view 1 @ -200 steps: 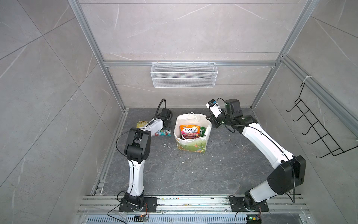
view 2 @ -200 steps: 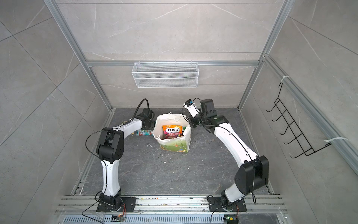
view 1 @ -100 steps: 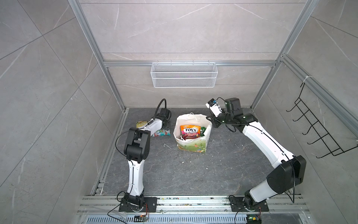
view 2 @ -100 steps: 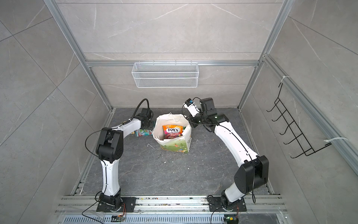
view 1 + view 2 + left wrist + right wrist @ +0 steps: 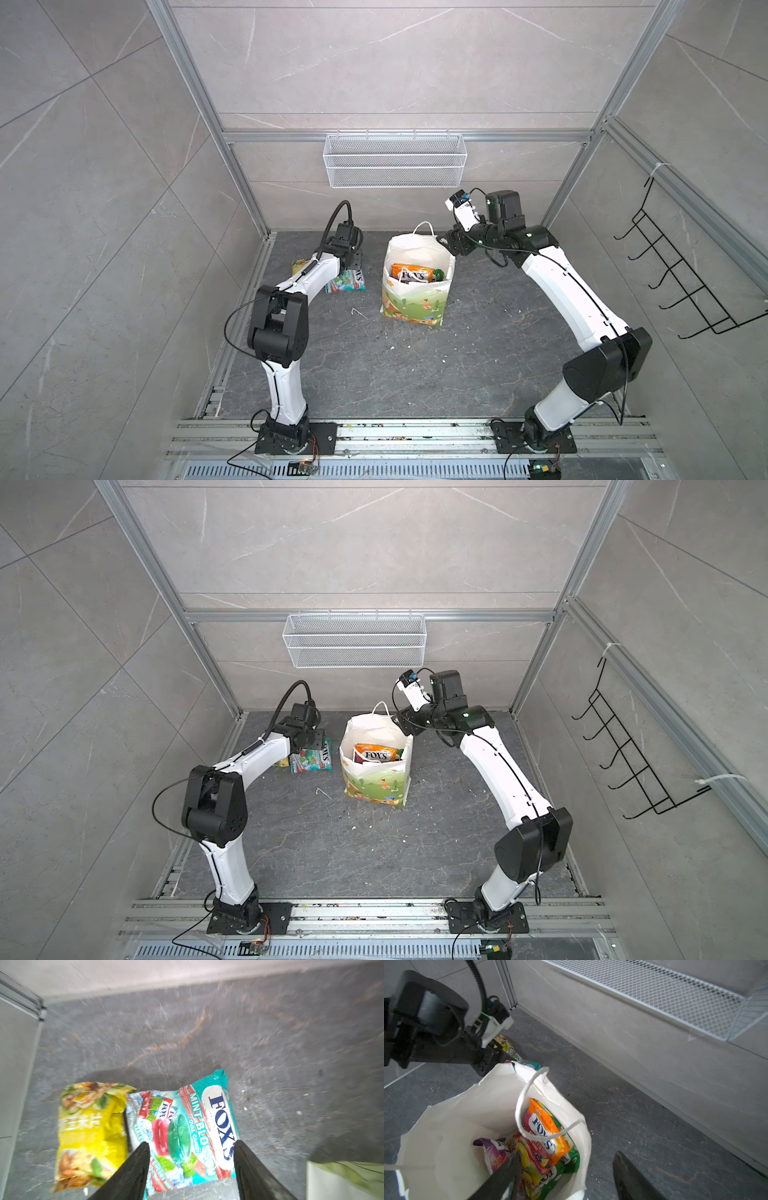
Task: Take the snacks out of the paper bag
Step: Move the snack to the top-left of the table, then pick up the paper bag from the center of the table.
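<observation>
My right wrist view looks into the paper bag [image 5: 467, 1109] at the frame's lower left: orange packet [image 5: 548, 1126], purple packet [image 5: 492, 1149], green packet [image 5: 569, 1161]. Both top views show mainly the orange one. The right tool [image 5: 568, 1154] is spread and empty over the bag's rim. My left arm is stretched forward, and the left tool [image 5: 191, 1144] hangs spread above the teal packet [image 5: 187, 1118], beside the yellow packet [image 5: 89, 1132] on the tabletop [image 5: 270, 1043].
</observation>
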{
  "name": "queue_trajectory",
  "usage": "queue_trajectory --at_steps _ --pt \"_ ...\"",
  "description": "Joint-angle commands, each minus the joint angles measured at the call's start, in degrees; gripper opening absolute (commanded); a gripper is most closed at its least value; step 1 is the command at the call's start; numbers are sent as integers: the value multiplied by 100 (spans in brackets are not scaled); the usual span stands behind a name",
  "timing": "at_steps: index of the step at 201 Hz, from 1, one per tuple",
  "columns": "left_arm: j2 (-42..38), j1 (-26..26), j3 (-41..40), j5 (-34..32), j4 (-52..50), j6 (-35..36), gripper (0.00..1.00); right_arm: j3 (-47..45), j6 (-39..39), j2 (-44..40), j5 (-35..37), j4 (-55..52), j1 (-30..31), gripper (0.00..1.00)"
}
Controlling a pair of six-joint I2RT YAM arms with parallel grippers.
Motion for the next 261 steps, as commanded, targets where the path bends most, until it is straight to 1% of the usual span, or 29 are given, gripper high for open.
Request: queue_trajectory --at_steps 1,19,29,52,72,107,115,118,129,143,162,183,206,211,228,236,248,261 --pt "-792 -176 -117 -45 24 236 71 967 -100 522 -36 -1077 -49 74" --pt "-1396 -323 -473 -101 293 297 73 1748 -656 1027 -1035 -2030 -251 77" --pt "-1803 -393 -824 17 625 356 75 2173 -1121 1284 -1257 -2608 -272 77" --pt "-2586 -468 -1536 582 1263 403 78 2815 -1669 1687 -1053 -3390 -274 76" --pt "-2980 -508 -1815 958 1431 496 78 3369 -1915 2051 -926 -3856 -282 76" --pt "-3400 -657 -2345 1285 1988 795 78 4293 -1870 2746 -847 -4286 -277 76" --pt "-3473 -704 -2444 1363 2122 835 78 4392 -1870 2895 -840 -4376 -273 75" --pt "-3498 -723 -2480 1386 2175 846 78 4579 -1871 2955 -845 -4422 -275 74" --pt "-3579 -771 -2585 1474 2329 882 78 4833 -1876 3157 -913 -4585 -272 72" --pt "-3652 -808 -2663 1578 2451 941 78 5020 -1825 3368 -917 -4703 -260 70" --pt "-3710 -835 -2688 1610 2501 980 78 5043 -1764 3533 -923 -4693 -231 67" --pt "-3720 -844 -2710 1606 2517 989 78 5048 -1764 3654 -950 -4669 -148 60" --pt "-3685 -848 -2719 1501 2505 989 78 5040 -1775 3711 -942 -4611 -38 46" --pt "-3660 -852 -2711 1456 2483 969 78 5028 -1752 3713 -914 -4582 -24 42" --pt "-3619 -847 -2710 1130 2416 776 77 4997 -1595 3705 -717 -4422 -4 29" --pt "-3581 -852 -2706 839 2351 695 76 4966 -1503 3688 -579 -4321 -3 22" --pt "-3451 -831 -2659 509 2122 638 75 4913 -1369 3641 -367 -4176 -4 17" --pt "-3321 -785 -2605 388 1922 566 74 4835 -1303 3570 -234 -4039 3 10"
